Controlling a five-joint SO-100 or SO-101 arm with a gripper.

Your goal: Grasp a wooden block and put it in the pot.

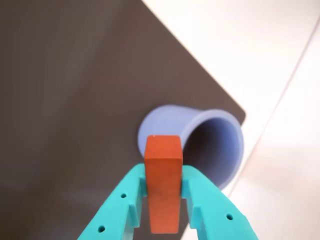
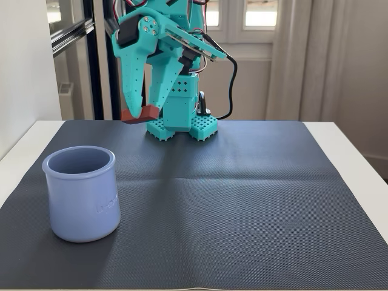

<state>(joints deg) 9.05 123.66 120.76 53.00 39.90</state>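
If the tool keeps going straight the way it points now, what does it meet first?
Probably the pot: in the wrist view it lies dead ahead of the tool, which holds the wooden block. The fixed view shows a gap between them, so the depth is uncertain.

A white surface [image 2: 354,159] carries a dark ribbed mat [image 2: 242,200] that reaches nearly to its edges. Behind its far edge, pale curtains [image 2: 330,57] hang beside bright windows [image 2: 260,12]; a white wall [image 2: 21,66] stands at the fixed view's left.
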